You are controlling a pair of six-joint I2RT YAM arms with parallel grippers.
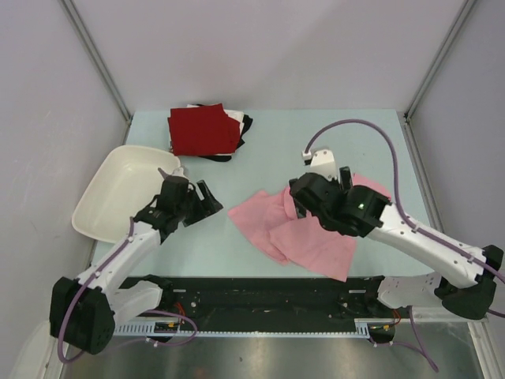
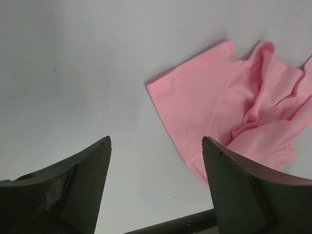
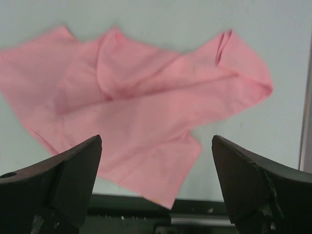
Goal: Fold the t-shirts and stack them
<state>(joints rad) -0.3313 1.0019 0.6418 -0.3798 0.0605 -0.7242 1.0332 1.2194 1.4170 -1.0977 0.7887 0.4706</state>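
White arm links (image 1: 430, 241), black joints (image 1: 177, 204) and bases (image 1: 79, 309), purple cables (image 1: 371, 125), matte black wedge-shaped jaws, small green light (image 1: 362, 207)

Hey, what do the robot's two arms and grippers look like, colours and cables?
The left arm and right arm are white links with black joints and bases, each trailing a purple cable. A small green light glows on the right wrist. The left gripper and right gripper have black wedge-shaped fingers.
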